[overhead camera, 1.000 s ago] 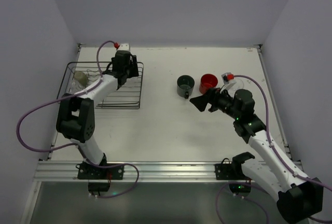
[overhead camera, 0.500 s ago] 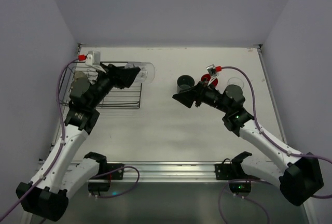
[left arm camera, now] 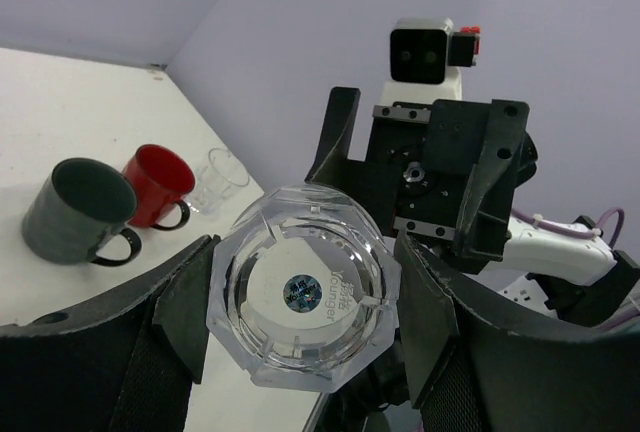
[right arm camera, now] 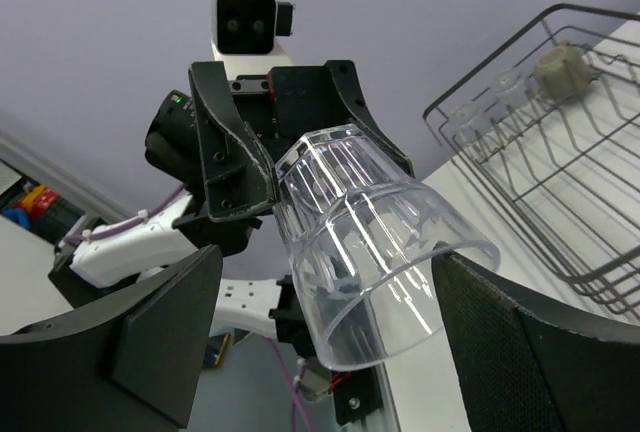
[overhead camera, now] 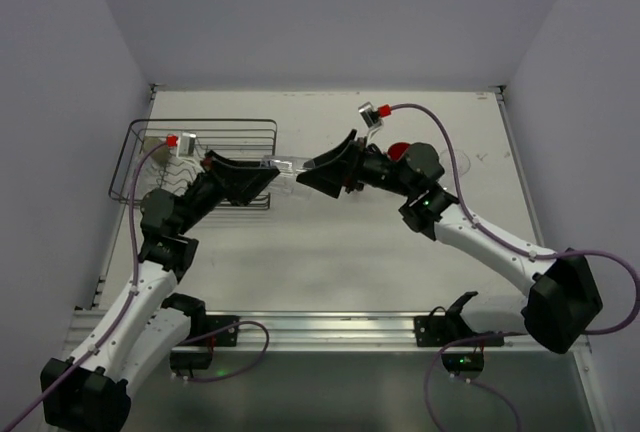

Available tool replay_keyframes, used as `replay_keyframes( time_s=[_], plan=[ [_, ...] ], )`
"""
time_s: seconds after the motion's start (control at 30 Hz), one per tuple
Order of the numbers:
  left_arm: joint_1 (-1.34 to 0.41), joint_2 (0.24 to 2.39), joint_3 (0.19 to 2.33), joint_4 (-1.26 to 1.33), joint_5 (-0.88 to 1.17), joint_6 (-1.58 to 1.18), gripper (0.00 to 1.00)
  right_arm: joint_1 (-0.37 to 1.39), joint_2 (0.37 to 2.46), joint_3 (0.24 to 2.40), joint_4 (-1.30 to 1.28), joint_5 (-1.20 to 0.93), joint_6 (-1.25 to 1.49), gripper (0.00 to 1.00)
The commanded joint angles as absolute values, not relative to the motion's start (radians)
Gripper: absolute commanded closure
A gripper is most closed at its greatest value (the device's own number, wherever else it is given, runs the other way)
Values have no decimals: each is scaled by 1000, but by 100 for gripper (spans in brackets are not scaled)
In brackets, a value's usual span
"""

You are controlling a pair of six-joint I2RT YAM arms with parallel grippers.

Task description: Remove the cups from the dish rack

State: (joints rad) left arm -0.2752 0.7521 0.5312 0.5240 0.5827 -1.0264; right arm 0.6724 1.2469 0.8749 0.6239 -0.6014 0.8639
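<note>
My left hand (left arm camera: 305, 297) is clamped on the base of the tall glass (left arm camera: 300, 302). One finger (left arm camera: 185, 302) presses its left side and the other presses its right. The glass lies on its side above the table (overhead camera: 330, 252), in the middle of the overhead view, with its open mouth pointing right.

Facing it is my right hand (overhead camera: 318, 167), jaws spread wide. In the right wrist view the rim of the glass sits between the two dark fingers (right arm camera: 160, 327). I cannot tell whether either finger touches it.

Beyond the hands, in the left half of the left wrist view, three cups stand close together on the table. The dark grey-green mug (left arm camera: 75, 210) is lowest and furthest left. The red mug (left arm camera: 155, 182) is just beside it, and the small clear tumbler (left arm camera: 222, 177) is right of that. From above, only part of the red mug shows behind my right arm.

The dish rack (overhead camera: 200, 122) sits at the upper left of the overhead view, well apart from those cups. The small olive-grey cup (overhead camera: 152, 144) is inside it, at its left end.
</note>
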Motion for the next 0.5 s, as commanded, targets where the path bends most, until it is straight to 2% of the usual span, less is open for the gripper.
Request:
replay_keyframes(
  time_s=[0.0,0.1,0.13,0.2,0.23,0.27,0.33,0.37,0.4,0.47],
  plan=[
    [-273,750,502,716,630,-1101,63,719,1298,951,718,-637,888,14],
    [-275,752,469,764,605,-1121,63,742,1338,956,800,-647,948,21],
    [-275,744,465,767,586,-1118,62,742,1345,945,863,-647,989,29],
    [-275,724,453,765,563,-1114,59,744,1362,936,917,-646,1029,37],
    [-273,718,449,764,539,-1109,59,744,1367,928,966,-647,1057,44],
    [-275,712,446,759,528,-1103,58,742,1371,925,979,-646,1065,62],
    [-275,700,456,723,517,-1069,40,744,1362,916,985,-627,1065,80],
    [-275,698,466,666,518,-1054,31,742,1353,907,980,-617,1059,99],
    [-275,695,498,625,525,-1034,17,741,1326,901,948,-595,1043,100],
    [-273,681,552,422,508,-918,6,735,1283,902,853,-583,965,100]
  ],
)
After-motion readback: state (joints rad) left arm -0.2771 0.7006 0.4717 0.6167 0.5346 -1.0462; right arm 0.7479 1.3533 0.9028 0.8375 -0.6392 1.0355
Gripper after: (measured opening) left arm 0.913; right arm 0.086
